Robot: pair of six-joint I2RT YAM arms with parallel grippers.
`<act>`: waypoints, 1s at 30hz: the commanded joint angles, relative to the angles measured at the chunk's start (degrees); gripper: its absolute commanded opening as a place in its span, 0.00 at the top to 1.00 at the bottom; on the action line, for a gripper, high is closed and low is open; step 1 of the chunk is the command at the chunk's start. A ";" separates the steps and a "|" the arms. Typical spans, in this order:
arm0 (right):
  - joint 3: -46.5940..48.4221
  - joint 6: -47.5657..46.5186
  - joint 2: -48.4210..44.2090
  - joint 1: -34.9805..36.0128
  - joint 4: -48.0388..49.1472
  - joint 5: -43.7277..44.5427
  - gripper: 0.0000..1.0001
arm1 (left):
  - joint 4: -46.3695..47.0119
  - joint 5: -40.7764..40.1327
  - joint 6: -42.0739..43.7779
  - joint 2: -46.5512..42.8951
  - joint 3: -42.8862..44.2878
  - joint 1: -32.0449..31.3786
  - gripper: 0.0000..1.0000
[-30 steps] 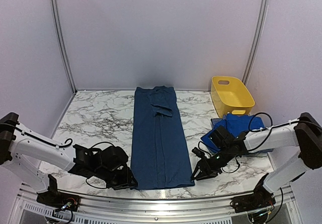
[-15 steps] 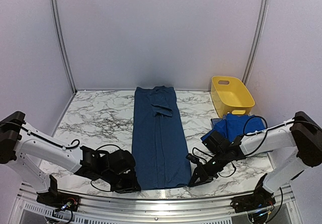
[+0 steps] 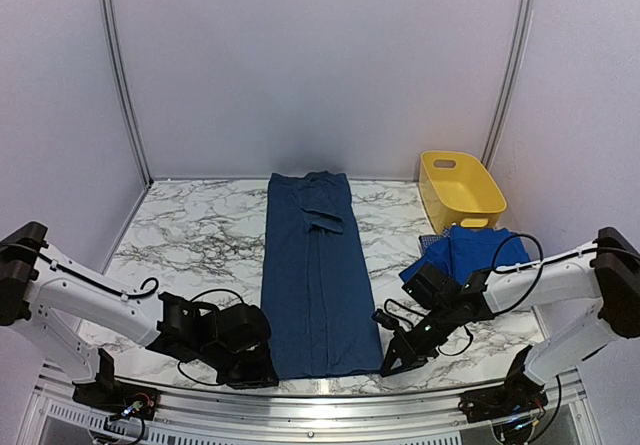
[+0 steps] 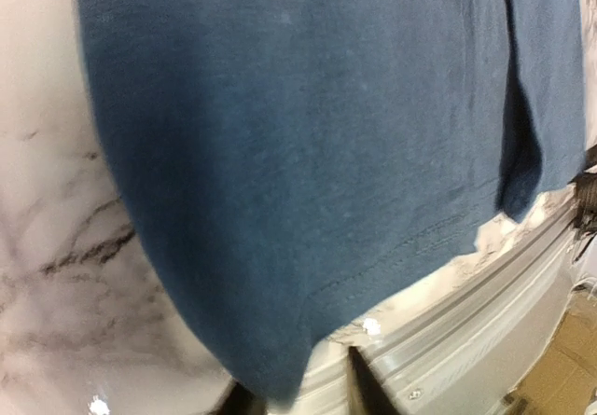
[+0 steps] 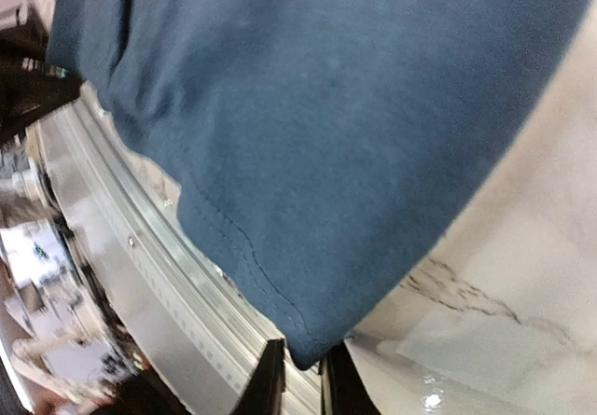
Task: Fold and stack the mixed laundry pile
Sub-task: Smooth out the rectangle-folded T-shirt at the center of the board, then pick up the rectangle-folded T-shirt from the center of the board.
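At the near hem of the dark denim-blue garment [image 3: 315, 275], your left gripper [image 4: 303, 396] and right gripper [image 5: 303, 378] each pinch one corner, likely to fold it.

Both arms reach low across the lower frame, left gripper [image 3: 265, 373] and right gripper [image 3: 388, 366] facing inward; right fingers [image 5: 270, 382] pinch the dark garment [image 3: 315, 265] corner.
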 commanded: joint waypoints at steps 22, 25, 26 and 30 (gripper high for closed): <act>5.28 -3.82 6.87 -3.43 -2.09 2.67 0.66 | -2.22 -4.19 -5.88 -6.10 -5.32 1.51 0.60; 5.34 -4.49 6.90 -3.36 -2.73 3.12 0.71 | -3.03 -5.29 -6.07 -6.17 -5.17 1.54 0.59; 5.26 -4.48 6.86 -3.40 -2.68 3.13 0.73 | -3.03 -5.37 -5.44 -5.64 -4.66 1.55 0.60; 4.57 -3.95 6.98 -3.40 -1.61 2.63 0.82 | -3.33 -4.81 -1.79 -1.90 -1.14 1.51 0.67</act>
